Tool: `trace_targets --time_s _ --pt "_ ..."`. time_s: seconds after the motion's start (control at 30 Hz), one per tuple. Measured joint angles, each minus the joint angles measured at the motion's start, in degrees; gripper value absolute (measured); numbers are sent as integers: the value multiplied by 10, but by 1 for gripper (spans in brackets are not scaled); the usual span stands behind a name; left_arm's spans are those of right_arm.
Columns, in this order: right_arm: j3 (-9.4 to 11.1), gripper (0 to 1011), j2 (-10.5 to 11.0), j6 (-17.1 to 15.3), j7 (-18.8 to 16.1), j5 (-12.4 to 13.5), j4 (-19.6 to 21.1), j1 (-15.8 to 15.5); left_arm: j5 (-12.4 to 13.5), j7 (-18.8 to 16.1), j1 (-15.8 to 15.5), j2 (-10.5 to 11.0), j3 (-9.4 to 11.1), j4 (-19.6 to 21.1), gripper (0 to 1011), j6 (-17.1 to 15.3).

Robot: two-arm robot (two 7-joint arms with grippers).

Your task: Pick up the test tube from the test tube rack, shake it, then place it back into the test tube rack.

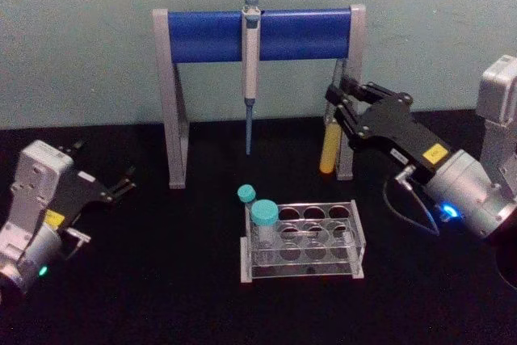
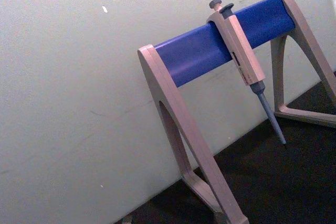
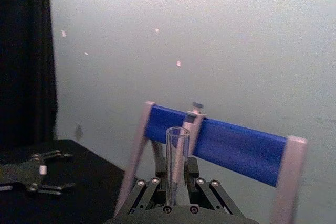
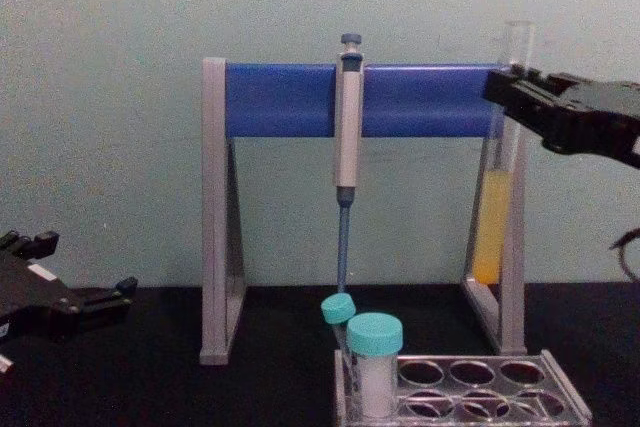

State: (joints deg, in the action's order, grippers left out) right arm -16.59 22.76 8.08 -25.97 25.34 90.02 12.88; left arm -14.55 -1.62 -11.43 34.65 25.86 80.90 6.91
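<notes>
The test tube [image 1: 326, 151], clear glass with yellow liquid in its lower part, hangs upright in the air just in front of the stand's right leg. My right gripper [image 1: 339, 105] is shut on its upper part. From the chest, the test tube [image 4: 492, 232] sticks up past the right gripper [image 4: 507, 89], and the right wrist view looks along the test tube [image 3: 177, 156] to its open mouth. The test tube rack [image 1: 356, 236] sits low on the black table, below and left of the tube, also seen as the test tube rack [image 4: 560, 387]. My left gripper [image 1: 125, 183] rests open at the far left.
A grey-and-blue pipette stand [image 1: 258, 34] stands at the back with a pipette [image 1: 250, 78] hanging from its bar. Two teal-capped vials [image 1: 263, 216] occupy the rack's left end. A pale wall lies close behind the stand.
</notes>
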Motion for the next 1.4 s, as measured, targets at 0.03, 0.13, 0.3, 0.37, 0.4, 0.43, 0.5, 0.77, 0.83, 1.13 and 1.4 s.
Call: trace_targets --time_s 0.03,0.13,0.3,0.37,0.4,0.43,0.5,0.77,0.83,1.13,1.4 --pt "-2 229 -1 -1 -4 3 -2 3 0 0 0 0 0 0 1001 0" --pt "-8 229 -3 -6 -22 16 -7 10 0 0 0 0 0 0 1001 0" --pt "-20 229 9 -26 -70 58 -9 17 0 0 0 0 0 0 1001 0" --pt "-23 229 19 -35 -90 77 -5 17 0 0 0 0 0 0 1001 0" --pt "-23 229 19 -35 -90 77 -5 17 0 0 0 0 0 0 1001 0" --pt "-23 229 28 -42 -104 90 0 14 0 0 0 0 0 0 1001 0" --pt "-23 229 44 -57 -121 109 10 8 0 0 0 0 0 0 1001 0" --pt "4 229 109 -104 -143 165 56 -30 0 0 0 0 0 0 1001 0" --pt "16 229 128 -112 -137 174 71 -46 0 0 0 0 0 0 1001 0" --pt "27 229 180 -117 1 71 126 -77 0 0 0 0 0 0 1001 0" --pt "10 229 134 -71 118 -69 126 -69 0 0 0 0 0 0 1001 0"
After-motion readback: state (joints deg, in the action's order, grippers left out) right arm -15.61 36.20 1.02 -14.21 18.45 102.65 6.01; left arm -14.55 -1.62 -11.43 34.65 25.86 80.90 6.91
